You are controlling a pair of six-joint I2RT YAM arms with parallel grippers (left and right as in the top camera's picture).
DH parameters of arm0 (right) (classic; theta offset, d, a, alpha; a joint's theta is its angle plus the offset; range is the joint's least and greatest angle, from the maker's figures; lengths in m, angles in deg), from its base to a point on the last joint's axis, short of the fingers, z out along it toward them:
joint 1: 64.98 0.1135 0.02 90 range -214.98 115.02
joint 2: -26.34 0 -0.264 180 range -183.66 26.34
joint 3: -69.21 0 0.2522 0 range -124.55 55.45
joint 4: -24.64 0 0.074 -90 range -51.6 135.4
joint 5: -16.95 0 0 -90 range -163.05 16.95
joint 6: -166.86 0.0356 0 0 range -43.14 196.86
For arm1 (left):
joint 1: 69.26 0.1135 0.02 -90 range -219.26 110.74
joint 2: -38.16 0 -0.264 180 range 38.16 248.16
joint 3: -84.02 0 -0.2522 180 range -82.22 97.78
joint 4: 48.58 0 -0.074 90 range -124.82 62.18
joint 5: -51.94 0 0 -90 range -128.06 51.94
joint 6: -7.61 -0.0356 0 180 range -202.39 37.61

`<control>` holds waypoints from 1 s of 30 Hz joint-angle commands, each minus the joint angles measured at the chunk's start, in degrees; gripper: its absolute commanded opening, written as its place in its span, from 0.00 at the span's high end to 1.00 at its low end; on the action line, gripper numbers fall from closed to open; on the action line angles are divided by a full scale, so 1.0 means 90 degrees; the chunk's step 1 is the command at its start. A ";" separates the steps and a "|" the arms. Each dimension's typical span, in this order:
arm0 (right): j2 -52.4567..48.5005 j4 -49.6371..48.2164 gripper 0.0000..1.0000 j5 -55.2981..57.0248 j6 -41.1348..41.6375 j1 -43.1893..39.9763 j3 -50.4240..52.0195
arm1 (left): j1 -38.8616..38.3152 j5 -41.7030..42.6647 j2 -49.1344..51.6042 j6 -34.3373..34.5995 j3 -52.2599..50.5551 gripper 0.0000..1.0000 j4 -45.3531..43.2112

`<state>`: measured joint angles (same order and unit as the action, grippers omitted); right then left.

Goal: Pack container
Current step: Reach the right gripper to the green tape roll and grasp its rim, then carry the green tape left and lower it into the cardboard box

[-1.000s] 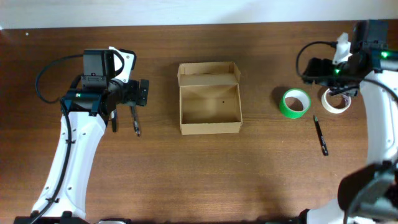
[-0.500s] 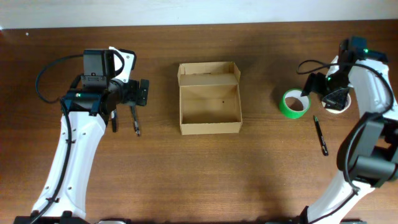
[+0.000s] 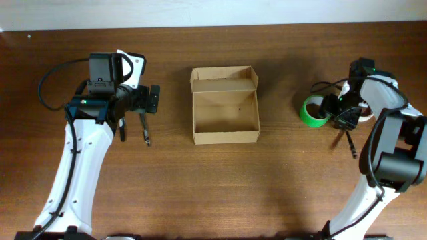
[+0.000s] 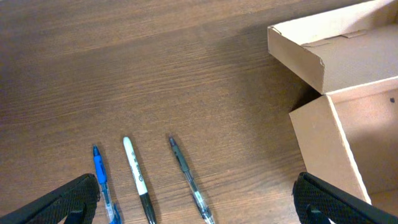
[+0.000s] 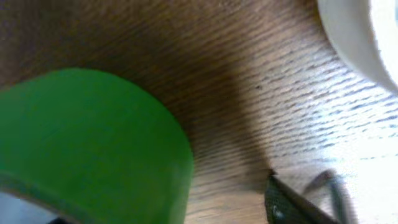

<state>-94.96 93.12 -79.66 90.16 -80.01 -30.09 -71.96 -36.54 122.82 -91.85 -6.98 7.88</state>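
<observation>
The container is an open tan cardboard box at the table's middle, empty, with its flap lid folded back at the far side. It also shows in the left wrist view. My left gripper hovers left of the box, wide open and empty, above three pens. My right gripper is low at the right side of a green tape roll, between it and a white tape roll. In the right wrist view the green roll fills the left. One dark finger shows to its right, and the other is hidden.
A black pen lies on the table in front of my right gripper. The white roll is at the top right of the right wrist view. The pens lie on the table left of the box.
My right arm has swung from the back right down and inward to the green tape roll, now covering part of the white roll. The left arm has not moved.
</observation>
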 commanded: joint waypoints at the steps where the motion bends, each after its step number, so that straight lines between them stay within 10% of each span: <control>1: -0.0138 -0.0284 0.63 -0.0100 0.0085 0.0056 0.0415 | 0.0027 0.0068 0.0046 -0.0085 0.0119 0.00 -0.0015; 5: -0.0136 -0.0209 0.91 -0.0284 0.0078 0.0063 0.0352 | 0.0027 0.0068 0.0046 -0.0085 0.0119 0.01 -0.0015; 30: 0.1392 0.2567 0.92 -0.0364 -0.0673 0.1411 -0.3529 | 0.0027 0.0068 0.0046 -0.0085 0.0119 0.00 -0.0015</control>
<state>-86.02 114.62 -82.35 87.25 -72.51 -57.78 -71.98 -36.56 122.82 -91.85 -6.98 7.83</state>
